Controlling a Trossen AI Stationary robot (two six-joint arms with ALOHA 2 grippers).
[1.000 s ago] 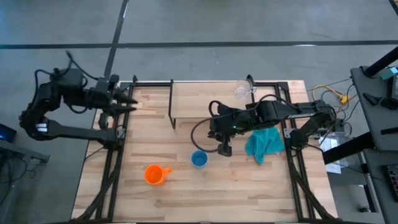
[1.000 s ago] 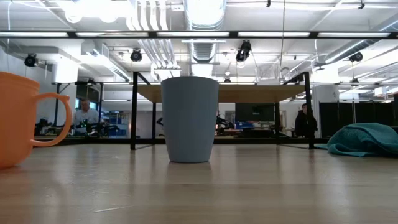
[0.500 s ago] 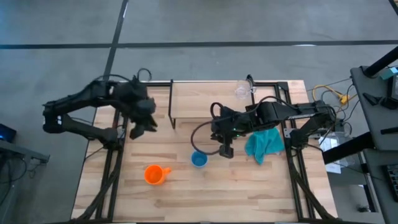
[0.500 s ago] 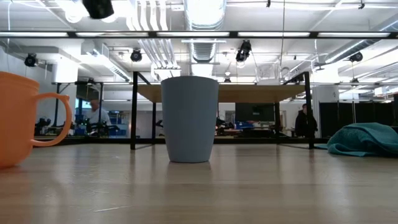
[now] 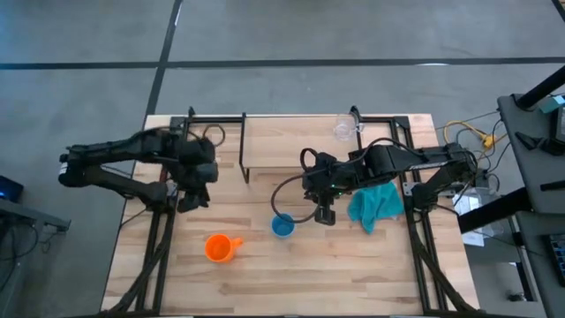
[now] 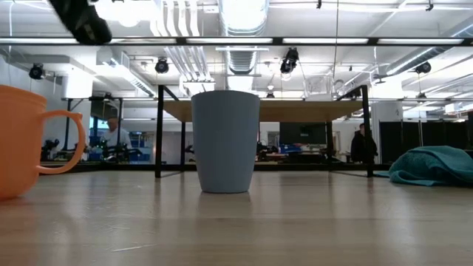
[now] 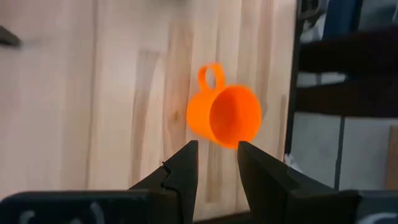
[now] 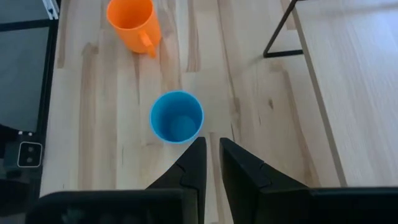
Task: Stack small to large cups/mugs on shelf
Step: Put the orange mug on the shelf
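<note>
The orange mug (image 5: 221, 248) stands upright on the wooden table near its front edge, handle toward the right. The blue cup (image 5: 282, 227) stands to its right. The clear cup (image 5: 342, 129) sits on the far right corner of the shelf (image 5: 296, 150). My left gripper (image 5: 187, 203) hovers over the table's left part, on the far side of the orange mug (image 7: 224, 116), fingers a little apart. My right gripper (image 5: 324, 216) hangs just right of the blue cup (image 8: 177, 117), fingers almost together. Neither touches anything.
A teal cloth (image 5: 375, 203) lies bunched on the table right of my right gripper. The shelf's black legs (image 5: 244, 163) stand on the far half of the table. Bare wood lies between the mug, the cup and the near edge (image 5: 291, 291).
My left arm has swung from the table's far left corner inward over the table. It has turned so its fingers point toward the near edge and the orange mug. The cups and the mug have stayed put.
</note>
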